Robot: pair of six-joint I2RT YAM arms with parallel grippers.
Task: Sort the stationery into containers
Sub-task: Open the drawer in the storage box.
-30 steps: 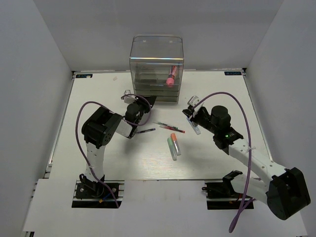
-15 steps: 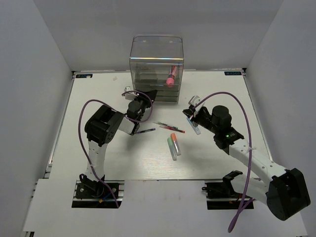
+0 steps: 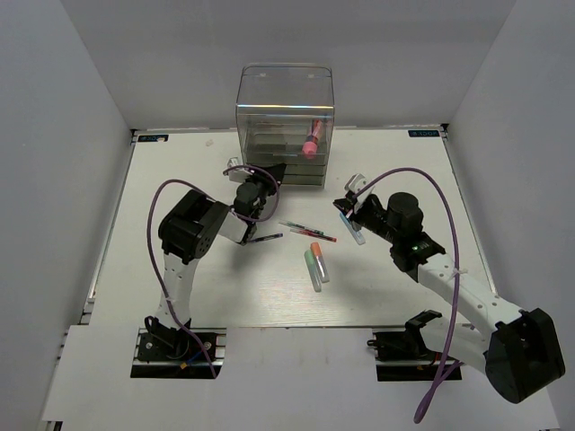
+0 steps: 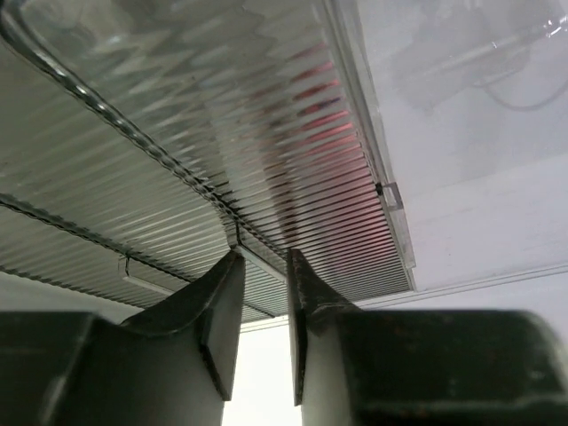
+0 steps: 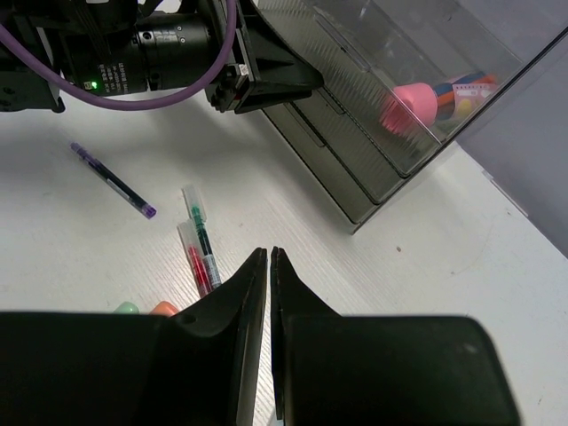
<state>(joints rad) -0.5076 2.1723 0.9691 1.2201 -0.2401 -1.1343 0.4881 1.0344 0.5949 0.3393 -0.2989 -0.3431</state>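
My left fingers (image 4: 222,311) are up against the front of the organizer (image 3: 285,117), low down at its drawers (image 3: 283,166). They stand a narrow gap apart, with a small lip on a drawer front sitting right between the tips. I cannot tell whether they are pinching that lip or only straddling it.

The organizer stands at the far middle of the tabletop (image 3: 252,287). Through the clear wall of its top bin I see the pink tube (image 3: 312,139) leaning near the right side, pink end down. In the right wrist view the same tube lies slanted against the bin's front wall.

The rest of the stationery lies loose on the tabletop in front of the organizer. A purple pen (image 3: 263,238) is closest to my left arm. To its right a green pen (image 3: 296,225) and a red pen (image 3: 314,235) lie close side by side. Nearer the bases, an orange marker (image 3: 319,260) and a green marker (image 3: 311,268) lie side by side, touching or nearly so.

My right fingers (image 5: 244,302) hover to the right of the pens. They are drawn almost together with only a thin slit between them, and they hold nothing.
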